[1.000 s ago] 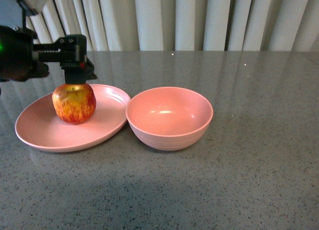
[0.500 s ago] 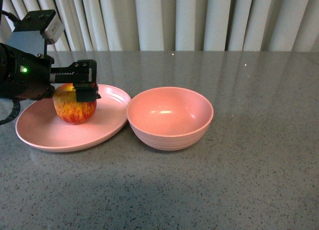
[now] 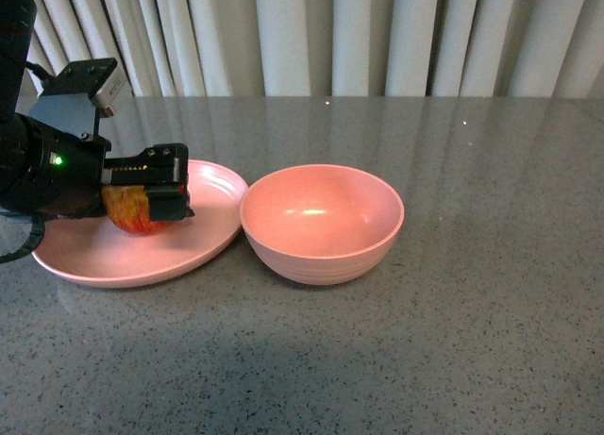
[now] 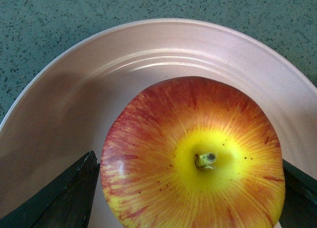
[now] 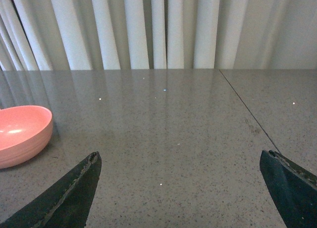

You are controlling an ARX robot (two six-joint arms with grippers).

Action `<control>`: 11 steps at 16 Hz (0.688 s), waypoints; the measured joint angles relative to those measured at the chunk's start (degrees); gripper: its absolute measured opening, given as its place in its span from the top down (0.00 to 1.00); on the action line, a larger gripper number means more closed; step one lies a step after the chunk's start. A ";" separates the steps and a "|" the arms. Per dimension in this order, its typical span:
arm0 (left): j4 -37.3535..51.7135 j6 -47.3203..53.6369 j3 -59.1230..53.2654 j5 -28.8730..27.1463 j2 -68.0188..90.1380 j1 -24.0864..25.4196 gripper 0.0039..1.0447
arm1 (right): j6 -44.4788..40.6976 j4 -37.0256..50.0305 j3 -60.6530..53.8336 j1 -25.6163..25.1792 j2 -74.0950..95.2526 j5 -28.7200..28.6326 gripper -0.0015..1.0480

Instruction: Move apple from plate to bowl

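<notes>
The red and yellow-streaked apple [image 3: 134, 216] sits on the shallow pink plate [image 3: 113, 258] at the left of the table. My left gripper [image 3: 151, 197] is open and lowered around the apple, one finger on each side, so the front view shows only part of the fruit. In the left wrist view the apple [image 4: 193, 159] with its yellow dimple and stem fills the space between the dark fingers [image 4: 59, 198] of the left gripper [image 4: 188, 161], over the plate [image 4: 74, 104]. The deep pink bowl [image 3: 321, 223] stands empty just right of the plate. My right gripper [image 5: 179, 156] is open over bare table.
The grey speckled table [image 3: 472, 293] runs to a white pleated curtain [image 3: 377, 39] at the back. The bowl's rim almost touches the plate's right edge. The right wrist view shows the bowl [image 5: 20, 131] off to one side and a seam in the tabletop [image 5: 247, 114].
My left gripper has come down from above and behind the apple until its open fingers straddle it. The apple, plate and bowl have not moved.
</notes>
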 joint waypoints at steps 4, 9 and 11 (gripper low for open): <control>0.63 0.26 0.00 0.24 -0.02 -0.48 0.30 | 0.02 0.00 0.00 0.00 0.00 0.00 0.06; 0.20 1.60 -0.57 0.61 -5.73 -0.13 0.33 | 0.02 0.00 0.00 0.00 0.00 0.00 0.06; -0.52 1.99 -0.52 0.59 -9.88 -0.42 0.33 | 0.02 0.00 0.00 0.00 0.00 0.00 0.06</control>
